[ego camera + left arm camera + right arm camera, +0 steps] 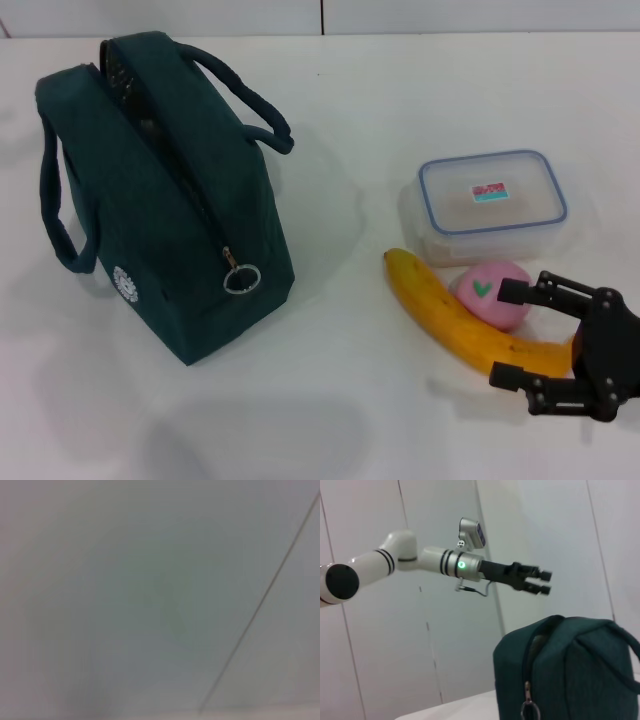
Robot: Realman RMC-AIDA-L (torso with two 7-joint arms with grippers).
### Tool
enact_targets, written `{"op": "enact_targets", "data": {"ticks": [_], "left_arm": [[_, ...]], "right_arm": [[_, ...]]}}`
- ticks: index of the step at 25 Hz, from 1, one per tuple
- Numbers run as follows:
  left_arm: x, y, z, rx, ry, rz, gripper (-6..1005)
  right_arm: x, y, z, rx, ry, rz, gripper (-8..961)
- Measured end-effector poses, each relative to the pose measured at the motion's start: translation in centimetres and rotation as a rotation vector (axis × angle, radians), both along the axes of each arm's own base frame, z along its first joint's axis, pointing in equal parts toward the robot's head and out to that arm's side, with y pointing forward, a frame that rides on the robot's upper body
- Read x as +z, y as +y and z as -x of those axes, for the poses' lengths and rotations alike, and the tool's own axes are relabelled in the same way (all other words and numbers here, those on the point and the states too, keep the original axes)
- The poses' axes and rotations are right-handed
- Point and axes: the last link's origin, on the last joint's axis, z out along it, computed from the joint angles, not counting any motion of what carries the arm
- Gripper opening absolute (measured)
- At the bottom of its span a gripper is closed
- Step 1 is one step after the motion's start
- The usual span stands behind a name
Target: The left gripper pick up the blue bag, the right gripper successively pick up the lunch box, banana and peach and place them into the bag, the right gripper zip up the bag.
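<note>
The blue bag [160, 200] stands on the white table at the left, its top zipper partly open and the silver ring pull [241, 278] hanging at its near end. The bag [570, 675] also fills the lower part of the right wrist view. The left gripper [544, 581] hangs in the air above the bag with its fingers wide apart and empty; it is outside the head view. The lunch box [492, 202] sits at the right. In front of it lie the banana [450, 320] and the peach [492, 292]. The right gripper [508, 333] is open over the banana's right end, beside the peach.
The table's back edge meets a pale panelled wall [320, 15]. The left wrist view shows only a blurred pale surface with one dark seam [260, 605]. Bare tabletop [330, 400] lies between the bag and the fruit.
</note>
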Motion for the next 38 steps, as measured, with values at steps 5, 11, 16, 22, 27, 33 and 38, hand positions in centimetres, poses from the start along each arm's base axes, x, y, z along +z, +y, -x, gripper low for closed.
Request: {"op": "enact_targets", "data": {"ticks": [5,11,16,22,27,33,38], "left_arm": [[-0.3,-0.6,-3.3,0.148,0.044,0.182,888],[-2.4,-1.0,-4.6,0.315,0.029,0.335,887],[-4.7,-0.8,-4.8,0.360,0.062,0.426,887],[-6.3,-0.4,-4.3,0.415,0.104,0.465,887],[-7.4,-0.3,-4.3,0.417,0.077,0.488,888],[-7.8,-0.4,-4.5,0.384,0.159,0.471,810],[-8.6,-0.4,-4.2,0.417,0.202,0.489,543]], "right_arm": [[0.4,0.6,0.1,-0.015,0.010,-0.030,864],[0.6,1.1,0.3,-0.012,0.013,-0.045,863],[0.6,1.3,0.3,-0.005,0.007,-0.052,862],[0.6,1.6,0.4,-0.002,-0.001,-0.060,862],[0.6,1.8,0.4,-0.004,-0.008,-0.064,861],[0.7,1.8,0.4,-0.005,-0.010,-0.066,861],[0.8,1.8,0.3,-0.010,-0.007,-0.071,860]]}}
